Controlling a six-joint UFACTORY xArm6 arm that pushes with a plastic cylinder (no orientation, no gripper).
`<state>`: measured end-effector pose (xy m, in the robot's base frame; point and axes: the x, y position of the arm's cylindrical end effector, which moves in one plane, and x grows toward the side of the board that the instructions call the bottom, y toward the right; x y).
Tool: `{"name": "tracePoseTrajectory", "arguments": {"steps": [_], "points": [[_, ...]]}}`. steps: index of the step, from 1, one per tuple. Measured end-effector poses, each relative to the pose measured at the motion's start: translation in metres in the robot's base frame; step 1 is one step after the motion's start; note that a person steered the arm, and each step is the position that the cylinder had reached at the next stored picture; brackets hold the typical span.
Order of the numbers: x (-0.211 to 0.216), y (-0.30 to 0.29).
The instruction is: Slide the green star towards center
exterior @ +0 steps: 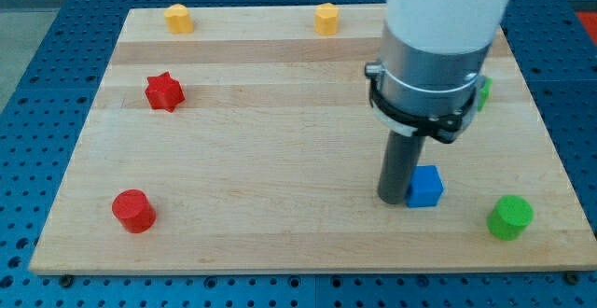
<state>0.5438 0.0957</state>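
pale wooden tabletop [280,159], planked, lying on a blue perforated base [37,47]. white and grey arm body [438,37] coming down from the view's top, ending in a straight dark rod. my tip [393,199] resting on the wood, just left of the blue cube-like block [425,187], touching it or very nearly so; contact itself too close to call. no claw on this arm, so nothing to report as released, clenched or grasping.

taking the blue block as landmark: green star-like block [483,93] up and to the right of it, near the tabletop's right edge, mostly hidden behind the arm body, only a green sliver showing, shape not clear from what shows. well apart from my tip, and off toward the right side rather than the middle of the wood.

green round cylinder block [510,217] just right of and slightly below the blue block, near the bottom right corner. red cylinder block [133,210] far to its left, near the bottom left corner. red star block [164,91] far left and above. two yellow blocks, shapes hard to make out, along the top edge: one [326,18] above and left of the blue block, the other [178,18] much farther left.
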Motion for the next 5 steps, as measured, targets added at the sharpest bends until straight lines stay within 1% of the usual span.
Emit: {"name": "tracePoseTrajectory", "arguments": {"steps": [1, 3, 5], "points": [[0.003, 0.017], [-0.017, 0.027], [-0.018, 0.053]]}}
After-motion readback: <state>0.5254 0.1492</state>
